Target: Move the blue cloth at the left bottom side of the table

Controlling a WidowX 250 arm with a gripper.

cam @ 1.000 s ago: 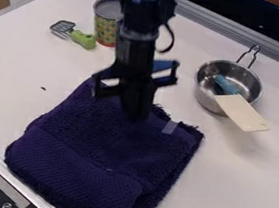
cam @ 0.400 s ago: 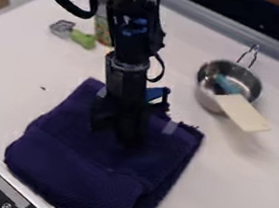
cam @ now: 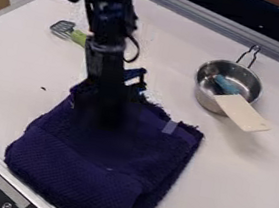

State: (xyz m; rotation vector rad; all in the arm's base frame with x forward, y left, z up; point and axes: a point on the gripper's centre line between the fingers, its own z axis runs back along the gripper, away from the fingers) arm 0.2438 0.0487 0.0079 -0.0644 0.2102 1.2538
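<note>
The gripper (cam: pixel 108 121) hangs down over the upper left part of the folded dark blue cloth (cam: pixel 90 168), its dark lower end blending into the fabric. Whether it touches the cloth is hard to make out. The cloth lies flat in a thick rectangle at the lower left of the white table (cam: pixel 238 174), its lower left corner close to the table's metal edge. A small pale tag shows near its upper right corner.
A steel pot (cam: pixel 206 95) with a wire handle stands at the upper right, holding a blue-handled tool with a cream blade (cam: pixel 242 113). A green-handled spatula (cam: pixel 78 37) lies at the upper left beside the arm. A metal rim runs along the table's back.
From one second ago the gripper has come down and, lately, shifted left over the cloth. The patterned can at the back is now hidden behind the arm. The cloth looks unmoved.
</note>
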